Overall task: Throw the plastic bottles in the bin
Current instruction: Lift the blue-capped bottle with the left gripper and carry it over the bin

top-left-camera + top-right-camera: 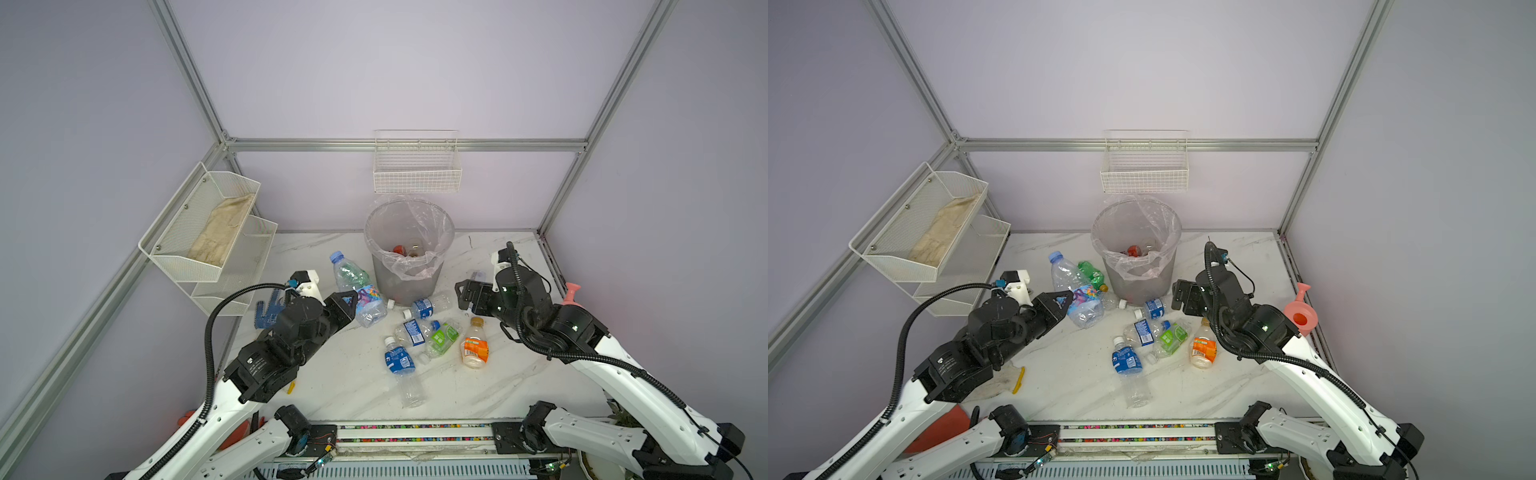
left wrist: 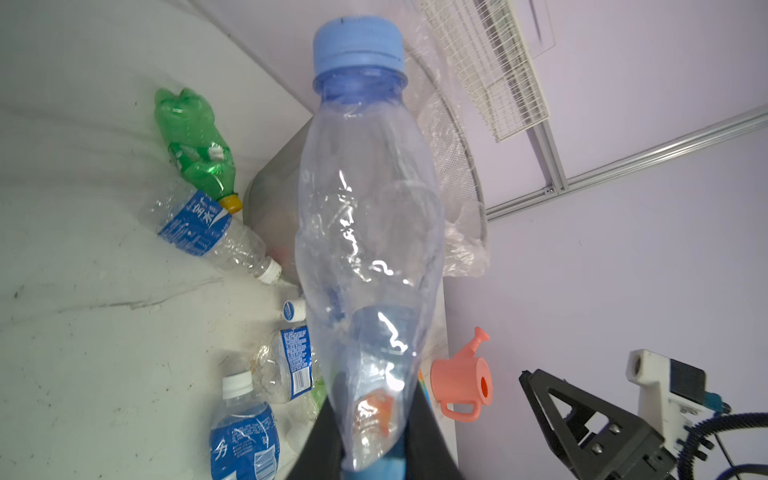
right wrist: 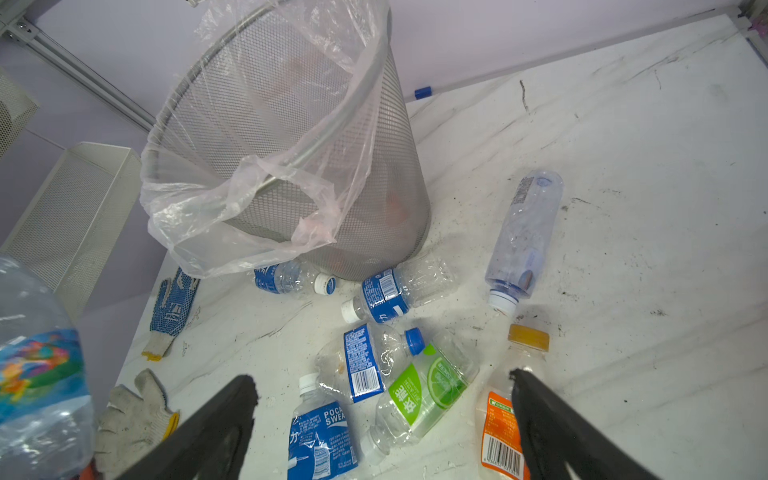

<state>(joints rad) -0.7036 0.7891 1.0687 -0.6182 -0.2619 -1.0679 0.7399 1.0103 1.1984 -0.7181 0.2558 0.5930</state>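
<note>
My left gripper [image 1: 352,302] is shut on the base end of a big clear bottle [image 1: 353,282] with a light blue cap and a colourful label. It holds the bottle off the table, just left of the bin [image 1: 411,286], a grey mesh wastebasket with a clear bag. In the left wrist view the bottle [image 2: 365,208] fills the middle. My right gripper [image 1: 463,296] is open and empty, right of the bin and above several plastic bottles lying on the table: blue-labelled [image 3: 322,440], green-labelled [image 3: 424,390] and orange-labelled [image 3: 498,432]. A green bottle [image 1: 1091,273] lies left of the bin.
A pink watering can [image 1: 571,296] stands at the table's right edge. A white wire basket [image 1: 417,166] hangs on the back wall, and a mesh shelf [image 1: 208,228] on the left wall. A blue-dotted glove [image 3: 174,307] and a white glove [image 3: 133,419] lie at the left.
</note>
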